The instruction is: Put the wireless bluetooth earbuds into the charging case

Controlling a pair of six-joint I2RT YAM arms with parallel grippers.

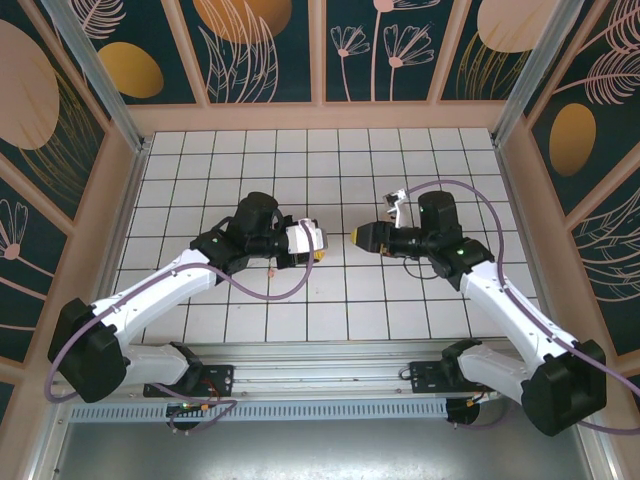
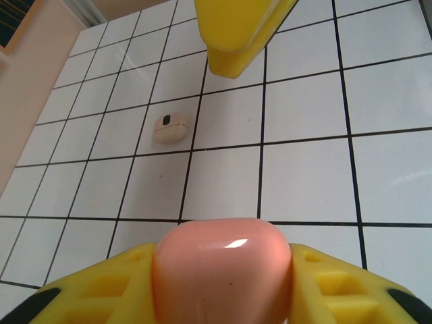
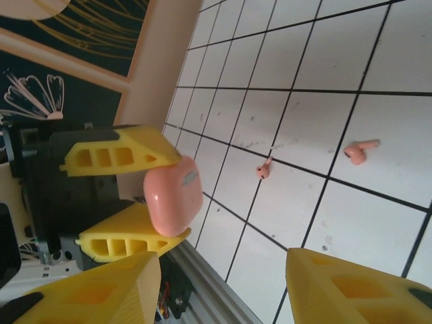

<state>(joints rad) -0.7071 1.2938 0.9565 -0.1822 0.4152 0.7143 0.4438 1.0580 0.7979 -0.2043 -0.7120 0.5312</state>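
The salmon-pink charging case [image 2: 223, 270] is pinched between the yellow fingers of my left gripper [image 2: 223, 287], held above the tiles with its lid closed. In the right wrist view the same case [image 3: 173, 196] sits in the left gripper's jaws. Two pink earbuds [image 3: 263, 169] [image 3: 361, 150] lie loose on the white tiles beyond it. A pale, rounded object [image 2: 170, 127] with a dark spot rests on a tile. My right gripper [image 3: 223, 260] is open and empty, facing the case from a short distance. From above, the left gripper [image 1: 316, 243] and the right gripper [image 1: 357, 237] point at each other mid-table.
White tiled floor [image 1: 330, 160] with black grout, ringed by a peach wall [image 1: 320, 115]. A metal rail [image 1: 330, 365] runs along the near edge. A purple cable [image 1: 270, 290] loops under the left arm.
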